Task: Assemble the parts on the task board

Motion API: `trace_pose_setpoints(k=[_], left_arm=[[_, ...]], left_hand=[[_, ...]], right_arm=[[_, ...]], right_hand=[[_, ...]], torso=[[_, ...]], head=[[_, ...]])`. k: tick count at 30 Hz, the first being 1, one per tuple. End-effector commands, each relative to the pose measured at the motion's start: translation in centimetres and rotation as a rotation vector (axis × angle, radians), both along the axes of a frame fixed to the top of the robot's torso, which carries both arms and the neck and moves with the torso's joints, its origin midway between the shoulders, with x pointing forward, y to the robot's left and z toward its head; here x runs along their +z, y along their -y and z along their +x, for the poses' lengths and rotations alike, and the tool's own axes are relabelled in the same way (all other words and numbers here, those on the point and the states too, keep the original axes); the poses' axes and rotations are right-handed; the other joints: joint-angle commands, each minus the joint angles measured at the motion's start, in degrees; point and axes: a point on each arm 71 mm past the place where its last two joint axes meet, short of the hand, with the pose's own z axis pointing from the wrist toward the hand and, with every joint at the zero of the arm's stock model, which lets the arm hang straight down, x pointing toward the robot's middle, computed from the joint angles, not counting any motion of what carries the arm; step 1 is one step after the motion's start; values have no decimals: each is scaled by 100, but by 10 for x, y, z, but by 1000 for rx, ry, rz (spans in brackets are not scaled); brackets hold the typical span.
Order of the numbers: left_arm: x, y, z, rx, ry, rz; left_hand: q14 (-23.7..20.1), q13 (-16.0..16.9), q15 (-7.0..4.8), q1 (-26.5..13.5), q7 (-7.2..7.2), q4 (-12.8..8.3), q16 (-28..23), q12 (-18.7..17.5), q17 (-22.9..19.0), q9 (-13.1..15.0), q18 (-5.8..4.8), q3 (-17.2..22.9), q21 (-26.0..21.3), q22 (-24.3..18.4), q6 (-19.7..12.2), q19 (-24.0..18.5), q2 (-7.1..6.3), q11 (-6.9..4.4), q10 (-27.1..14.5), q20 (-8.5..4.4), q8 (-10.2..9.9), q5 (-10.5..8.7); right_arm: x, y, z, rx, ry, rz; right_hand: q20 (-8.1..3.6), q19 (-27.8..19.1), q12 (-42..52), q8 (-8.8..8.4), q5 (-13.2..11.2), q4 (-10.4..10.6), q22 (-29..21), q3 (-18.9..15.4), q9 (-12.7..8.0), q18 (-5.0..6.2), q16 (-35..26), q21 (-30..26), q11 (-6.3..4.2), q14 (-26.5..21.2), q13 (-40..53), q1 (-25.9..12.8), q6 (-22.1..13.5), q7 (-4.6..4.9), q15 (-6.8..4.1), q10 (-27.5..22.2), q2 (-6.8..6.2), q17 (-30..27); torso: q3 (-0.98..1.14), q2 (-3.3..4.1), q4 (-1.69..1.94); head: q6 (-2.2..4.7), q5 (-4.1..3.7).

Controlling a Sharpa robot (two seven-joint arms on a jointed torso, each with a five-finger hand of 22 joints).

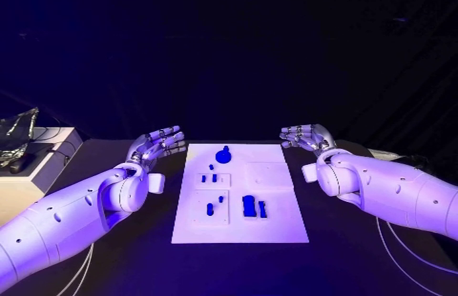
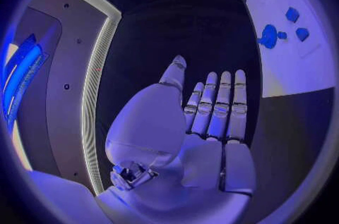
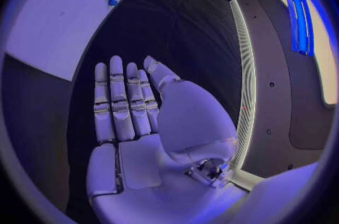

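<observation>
The task board [image 1: 276, 226] lies flat in the middle of the black table [image 1: 334, 263], a long white plate running away from the robot. At its far end sits a round blue part [image 1: 224, 155] with a tiny blue piece [image 1: 211, 167] just near of it. Closer in, on the left half, two small blue pegs [image 1: 208, 177] stand side by side, and nearer still a slim blue piece [image 1: 210, 208] stands with a smaller one [image 1: 220, 198] just beyond it. Toward the middle of the board, two taller blue blocks [image 1: 249, 205] stand next to each other, the right one [image 1: 263, 208] thinner.

The left hand [image 1: 155, 144] hovers over the table just off the board's far left corner, holding nothing, its fingers [image 2: 222, 102] stretched out straight and close together with the thumb apart. The right hand [image 1: 304, 137] hangs off the far right corner, likewise empty, fingers [image 3: 116, 94] extended side by side. Neither touches the board or any part.

Off to the far left stands a pale box [image 1: 38, 170] with crumpled foil [image 1: 17, 134] on top.
</observation>
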Motion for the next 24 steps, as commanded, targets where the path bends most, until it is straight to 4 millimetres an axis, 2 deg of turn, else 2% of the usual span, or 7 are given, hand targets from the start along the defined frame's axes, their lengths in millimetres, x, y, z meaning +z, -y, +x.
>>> trace_pose_setpoints(k=[1,2,6,7,8,9,24], left_arm=[[1,0,-1,-1,2,2],[2,1,-1,1,3,2],[7,9,-4,17,13,6],[9,11,-5,22,15,8],[10,14,-6,28,18,10],[12,17,-8,35,22,12],[39,59,-44,141,48,73]], left_hand=[[-4757,-302,-976,-2490,-642,-34,-341,-356,-344,-268,-565,623,-354,-1225,-3921,-4382,-277,-931,-4967,-1223,-277,-1092],[-4757,-302,-976,-2696,-642,-34,-341,-356,-344,-268,-565,623,-354,-1225,-3921,-4382,-277,-931,-4967,-1223,-277,-1092],[-4757,-302,-976,-3538,-642,-34,-341,-356,-344,-268,-565,623,-354,-1225,-3921,-4382,-277,-931,-4967,-1223,-277,-1092],[-4757,-302,-976,-3698,-642,-34,-341,-356,-344,-268,-565,623,-354,-1225,-3921,-4382,-277,-931,-4967,-1223,-277,-1092],[-4757,-302,-976,-3861,-642,-34,-341,-356,-344,-268,-565,623,-354,-1225,-3921,-4382,-277,-931,-4967,-1223,-277,-1092],[-4757,-302,-976,-7889,-642,-34,-341,-356,-344,-268,-565,623,-354,-1225,-3921,-4382,-277,-931,-4967,-1223,-277,-1092],[-4757,-302,-976,-7889,-642,-34,-341,-356,-344,-268,-565,623,-354,-1225,-3921,-4382,-277,-931,-4967,-1223,-277,-1092]], right_arm=[[1,-1,-1,-1,2,-6],[1,-2,-2,-1,3,-2],[5,-12,-7,-2,12,30],[6,-15,-9,-3,15,41],[7,-19,-11,-3,17,52],[9,-23,-14,-4,20,65],[44,-83,-63,-14,43,258]], right_hand=[[-492,-4717,-352,-351,-1145,551,-3221,-899,-346,-80,-360,-350,-643,-2107,-308,-2299,-1850,-779,-494,-2032,-89,-1046],[-492,-4717,-352,-351,-1145,551,-3221,-899,-346,-80,-360,-350,-643,-2276,-308,-2485,-5872,-779,-494,-2197,-89,-1046],[-492,-4717,-352,-351,-1145,551,-3221,-899,-346,-80,-360,-350,-643,-6697,-308,-3267,-5872,-779,-494,-6432,-89,-1046],[-492,-4717,-352,-351,-1145,551,-3221,-899,-346,-80,-360,-350,-643,-6697,-308,-7290,-5872,-779,-494,-6432,-89,-1046],[-492,-4717,-352,-351,-1145,551,-3221,-899,-346,-80,-360,-350,-643,-6697,-308,-7290,-5872,-779,-494,-6432,-89,-1046],[-492,-4717,-352,-351,-1145,551,-3221,-899,-346,-80,-360,-350,-643,-6697,-308,-7290,-5872,-779,-494,-6432,-89,-1046],[-492,-4717,-352,-351,-1145,551,-3221,-899,-346,-80,-360,-350,-643,-6697,-308,-7290,-5872,-779,-494,-6432,-89,-1046]], torso=[[1,7,-4],[6,6,-13],[47,-10,-84],[60,-14,-108],[75,-20,-134],[93,-26,-164],[185,-60,-324]], head=[[7,-1],[24,4],[170,55],[217,72],[269,90],[331,111],[656,224]])
